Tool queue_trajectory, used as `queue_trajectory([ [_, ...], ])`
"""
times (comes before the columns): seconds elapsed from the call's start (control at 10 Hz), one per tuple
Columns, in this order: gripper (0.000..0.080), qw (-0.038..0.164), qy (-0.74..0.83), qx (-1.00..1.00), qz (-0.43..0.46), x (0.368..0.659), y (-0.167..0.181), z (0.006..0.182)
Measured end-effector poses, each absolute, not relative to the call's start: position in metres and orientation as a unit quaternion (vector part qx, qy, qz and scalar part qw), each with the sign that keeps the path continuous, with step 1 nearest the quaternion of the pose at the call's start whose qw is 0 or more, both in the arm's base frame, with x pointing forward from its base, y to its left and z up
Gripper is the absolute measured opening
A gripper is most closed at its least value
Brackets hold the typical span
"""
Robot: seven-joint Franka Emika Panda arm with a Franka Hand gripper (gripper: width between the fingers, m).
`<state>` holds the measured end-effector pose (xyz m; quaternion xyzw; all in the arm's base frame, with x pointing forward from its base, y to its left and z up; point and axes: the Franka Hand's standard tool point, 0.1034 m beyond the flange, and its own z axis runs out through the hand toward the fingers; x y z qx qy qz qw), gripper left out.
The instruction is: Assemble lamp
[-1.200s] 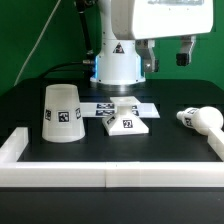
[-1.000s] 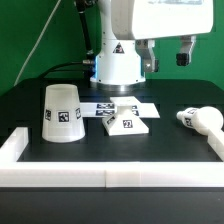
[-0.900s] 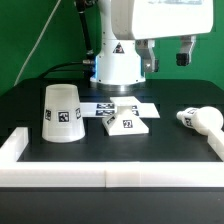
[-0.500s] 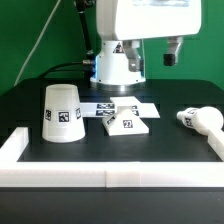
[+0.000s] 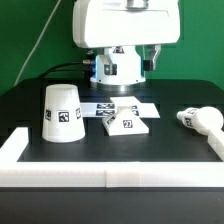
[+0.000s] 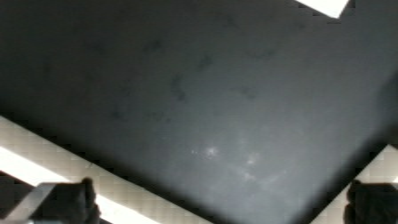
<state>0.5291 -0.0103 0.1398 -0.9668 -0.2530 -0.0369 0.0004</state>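
Observation:
The lamp's three white tagged parts lie apart on the black table. The tapered shade [image 5: 60, 112] stands mouth-down at the exterior view's left. The flat square base [image 5: 126, 123] is in the middle. The bulb [image 5: 198, 119] lies on its side at the right. My gripper [image 5: 127, 60] hangs open and empty high above the base, behind it. In the wrist view my gripper [image 6: 219, 205] shows only two dark fingertips [image 6: 61, 204] wide apart over bare dark table; none of the parts is clearly in it.
The marker board [image 5: 100, 108] lies flat behind the base. A raised white wall [image 5: 110, 178] runs along the table's front and up both sides, and shows as a pale band in the wrist view [image 6: 45, 160]. The arm's pedestal [image 5: 120, 72] stands at the back.
My gripper has swung from the exterior view's upper right toward the left, now centred above the base. The shade, base and bulb have not moved.

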Motion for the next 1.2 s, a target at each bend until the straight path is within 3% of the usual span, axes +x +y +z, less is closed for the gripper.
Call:
queue_trajectory([
  [0.3,0.07,-0.001,-0.149,-0.989,-0.027,0.526,-0.006,0.136],
  [0.9,0.07,0.008,-0.147,-0.989,-0.015,0.458,-0.011,0.091],
  [1.2,0.07,0.009,-0.148,-0.989,-0.016,0.459,-0.009,0.092],
])
